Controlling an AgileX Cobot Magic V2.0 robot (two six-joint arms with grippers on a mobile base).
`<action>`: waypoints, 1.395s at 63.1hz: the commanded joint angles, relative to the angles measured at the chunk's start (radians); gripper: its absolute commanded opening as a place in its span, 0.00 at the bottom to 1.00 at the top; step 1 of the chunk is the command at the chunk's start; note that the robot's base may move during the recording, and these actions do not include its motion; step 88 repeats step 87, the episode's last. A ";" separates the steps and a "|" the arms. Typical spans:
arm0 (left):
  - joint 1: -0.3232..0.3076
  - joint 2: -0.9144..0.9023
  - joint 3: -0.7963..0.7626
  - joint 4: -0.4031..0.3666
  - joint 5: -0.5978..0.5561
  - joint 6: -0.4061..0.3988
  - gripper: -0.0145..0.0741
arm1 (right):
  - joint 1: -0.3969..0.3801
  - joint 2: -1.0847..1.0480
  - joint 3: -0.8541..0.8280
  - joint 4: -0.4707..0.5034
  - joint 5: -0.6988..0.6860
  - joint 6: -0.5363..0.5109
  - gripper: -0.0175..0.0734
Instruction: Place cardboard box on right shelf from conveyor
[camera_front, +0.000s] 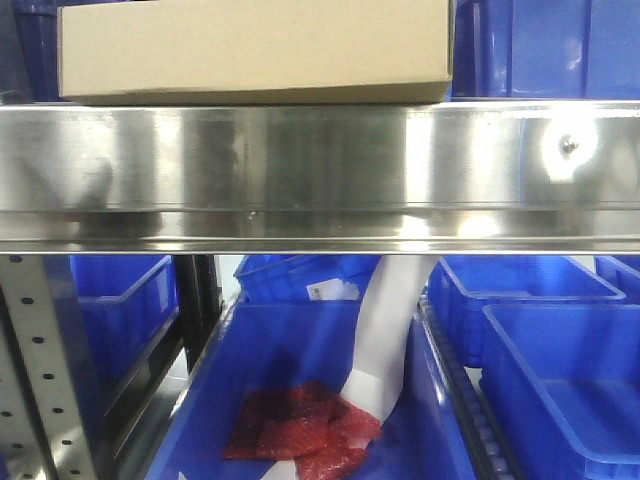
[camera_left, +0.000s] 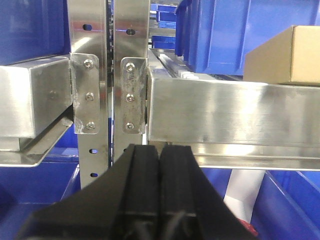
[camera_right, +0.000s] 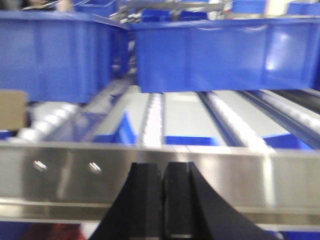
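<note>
The tan cardboard box (camera_front: 255, 50) rests flat on the right shelf (camera_front: 320, 175), just behind its shiny steel front rail. The left wrist view shows the box's corner (camera_left: 290, 55) at upper right on that shelf (camera_left: 230, 112), and the right wrist view catches a sliver of the box (camera_right: 12, 109) at the left edge. My left gripper (camera_left: 160, 150) is shut with nothing in it, low in front of the rail near the uprights. My right gripper (camera_right: 163, 167) is shut and empty, facing the rail (camera_right: 160, 180). The conveyor is out of view.
Blue plastic bins (camera_front: 560, 45) stand behind and beside the box on the shelf. Below it are more blue bins (camera_front: 560, 380), one holding red bags (camera_front: 300, 425) and white paper. Perforated grey uprights (camera_left: 87, 75) stand at the shelf's left end. Roller tracks (camera_right: 225, 117) run back across the shelf.
</note>
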 joint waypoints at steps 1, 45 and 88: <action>0.001 -0.011 -0.003 -0.009 -0.092 -0.007 0.03 | -0.016 -0.048 0.035 -0.006 -0.127 0.000 0.27; 0.001 -0.011 -0.003 -0.009 -0.092 -0.007 0.03 | -0.016 -0.068 0.165 -0.014 -0.196 0.000 0.27; 0.001 -0.011 -0.003 -0.009 -0.092 -0.007 0.03 | -0.016 -0.068 0.165 -0.014 -0.196 0.000 0.27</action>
